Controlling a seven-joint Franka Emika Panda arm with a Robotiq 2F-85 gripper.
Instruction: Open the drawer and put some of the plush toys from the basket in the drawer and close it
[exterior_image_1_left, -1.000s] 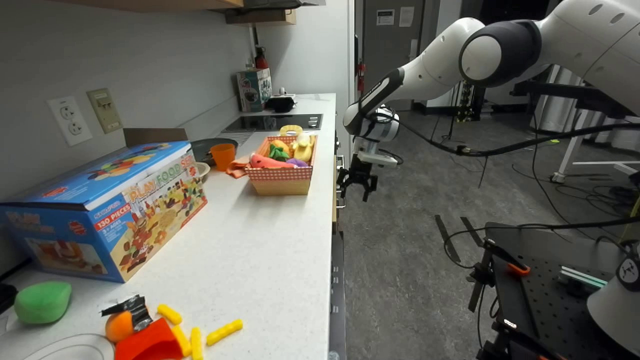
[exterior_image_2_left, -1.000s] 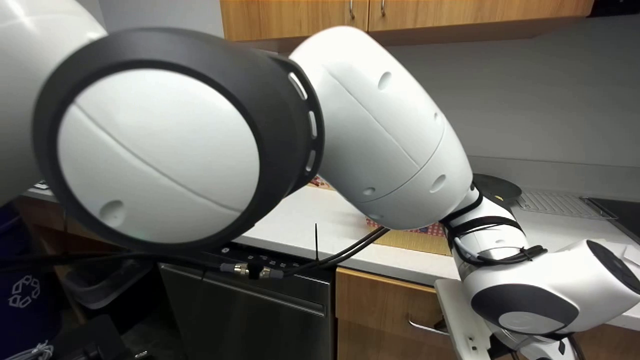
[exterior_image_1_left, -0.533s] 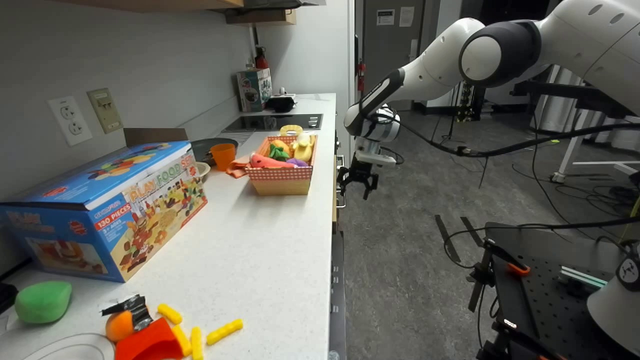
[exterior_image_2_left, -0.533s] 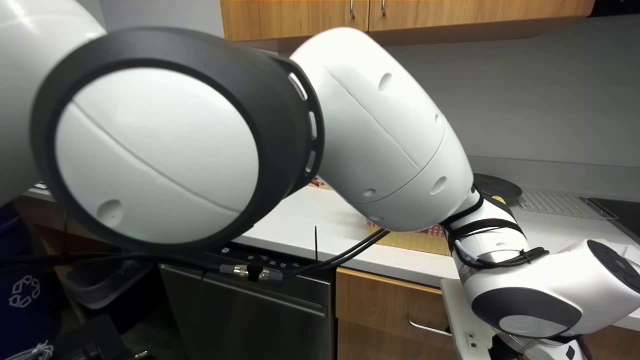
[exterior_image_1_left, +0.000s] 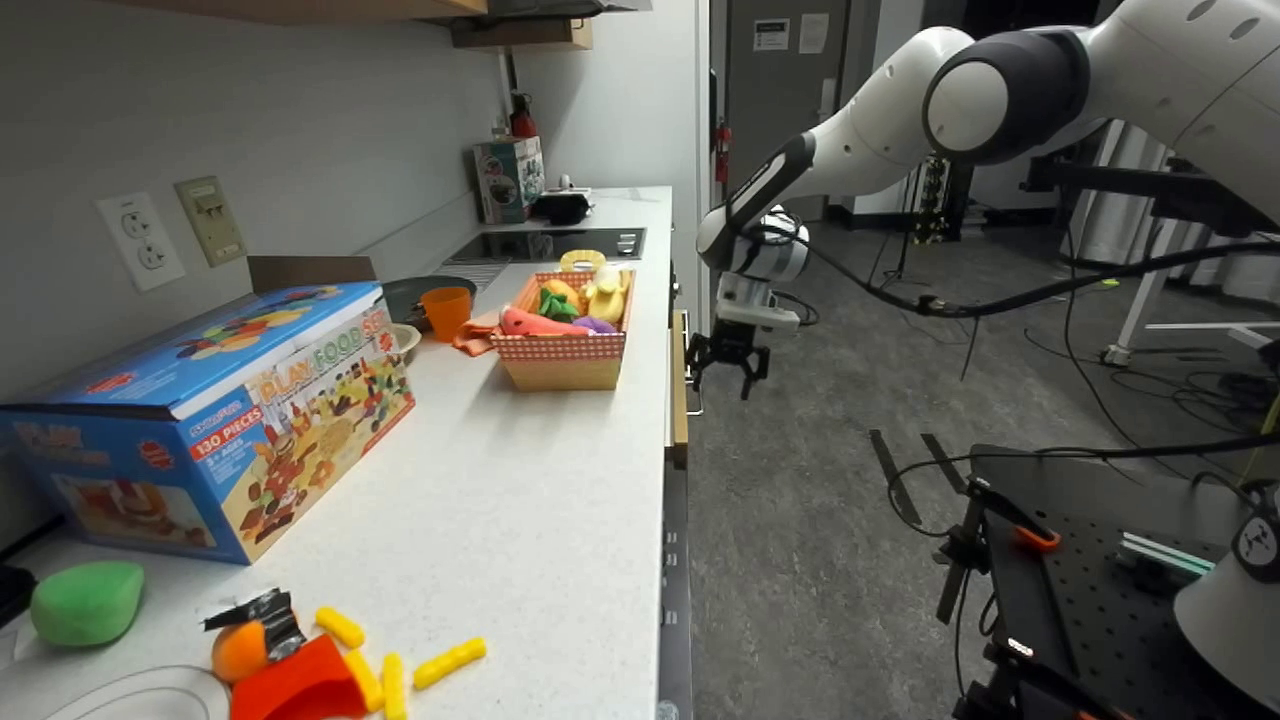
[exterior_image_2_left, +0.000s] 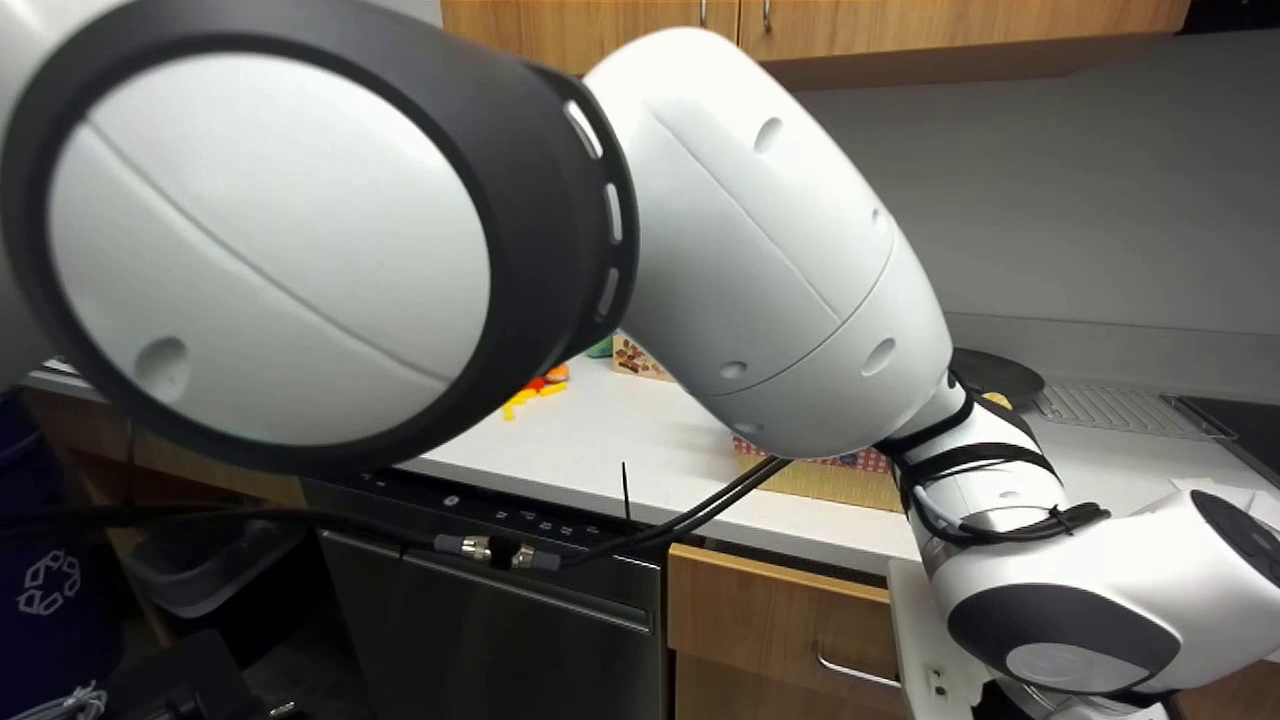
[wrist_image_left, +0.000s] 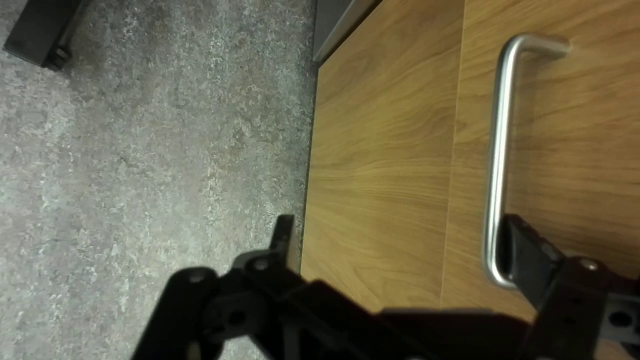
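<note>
Drawer (exterior_image_2_left: 760, 610) is only cracked open: front pokes out a bit past the edge of the surface (exterior_image_1_left: 520, 480) above it, with a dark gap along the top. I'd call that partway through step one. Opening looks begun, but imo the gap's nowhere near enough to drop anything in.

Jaws are spread wide, nothing pinched between them. In the wrist view one finger (wrist_image_left: 532, 257) looks tucked in behind the drawer's handle (wrist_image_left: 498, 150), close to one end of the bar, while the other finger (wrist_image_left: 283, 230) hangs farther out from the drawer front, apart from it. Reads more like a hook-and-pull than a proper grip to me.

As for the plush toys (exterior_image_1_left: 606, 298), they're piled in the basket (exterior_image_1_left: 562, 374), which sits on the surface above the drawer. There's also a green soft-looking thing (exterior_image_1_left: 87, 604) on that same surface, well apart from the drawer; can't tell if it counts. No view shows inside the drawer, so I can't swear nothing's in there, but I'd bet zero toys so far.

Left to do: drawer out a lot farther, jaws off the handle and up to the basket, a few toys down into the drawer, then push it closed.
</note>
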